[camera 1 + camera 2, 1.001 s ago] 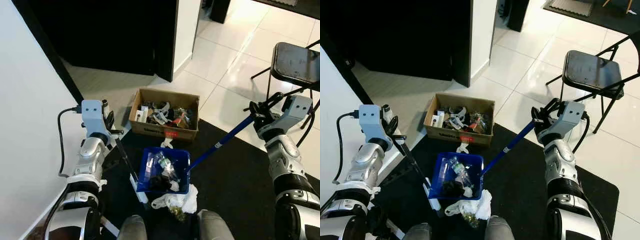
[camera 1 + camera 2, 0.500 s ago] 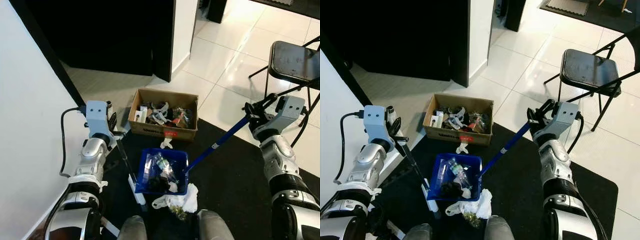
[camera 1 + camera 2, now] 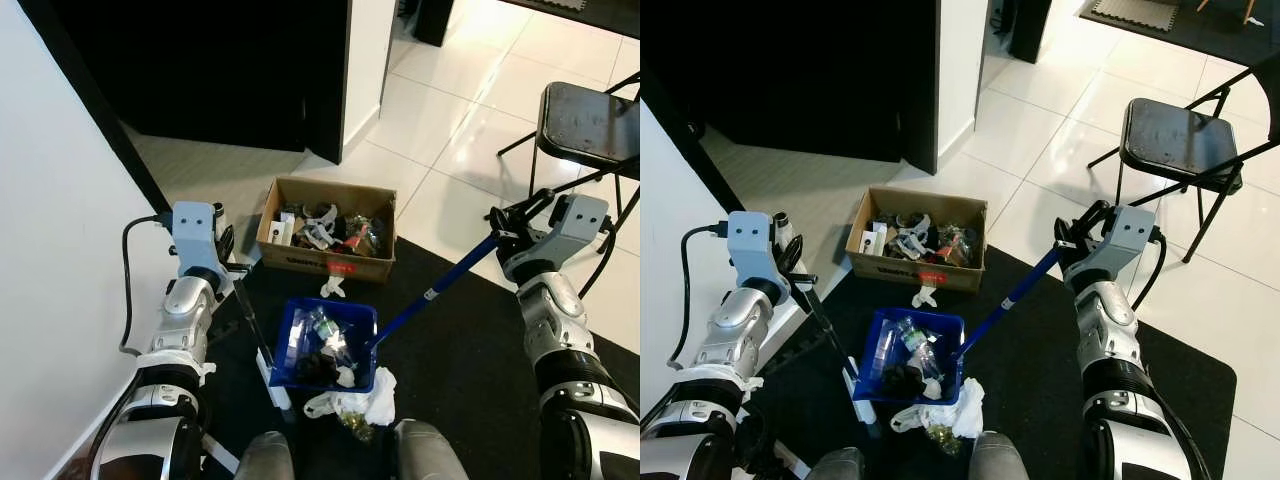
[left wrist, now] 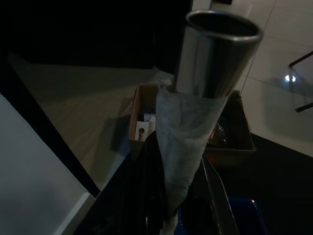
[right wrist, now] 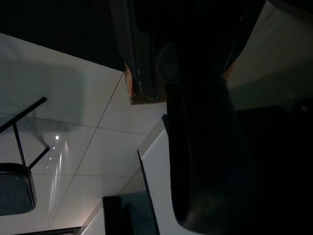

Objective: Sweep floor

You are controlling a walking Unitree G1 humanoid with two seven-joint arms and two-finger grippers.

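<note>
1. The right hand (image 3: 1077, 243) is clamped round the top of the blue dustpan handle (image 3: 1012, 296), which slants down to the blue dustpan (image 3: 908, 354) on the black mat (image 3: 1060, 370) just in front of the robot's feet.
2. The dustpan is heaped with litter: a clear bottle, dark scraps, bits of white paper.
3. The left hand (image 3: 228, 262) grips the broom stick (image 3: 253, 327), whose wrapped metal top shows close up in the left wrist view; its white head (image 3: 277, 390) sits at the pan's near left corner.
4. A crumpled white bag (image 3: 358, 402) with some loose scraps lies just outside the pan's near edge, not yet swept in.
5. An open cardboard box (image 3: 921, 238) of rubbish stands just beyond the pan, with one white scrap (image 3: 925, 295) between them.
6. Risks, as I judge them: the pan is full, so lifting or tilting it by the long handle could spill litter back onto the mat.
7. Pushing the bag with the broom may shove the pan away or knock it askew, since the pan's near side looks like its back wall.
8. A folding chair (image 3: 1181, 146) stands near the right arm; a wide swing could strike it.
</note>
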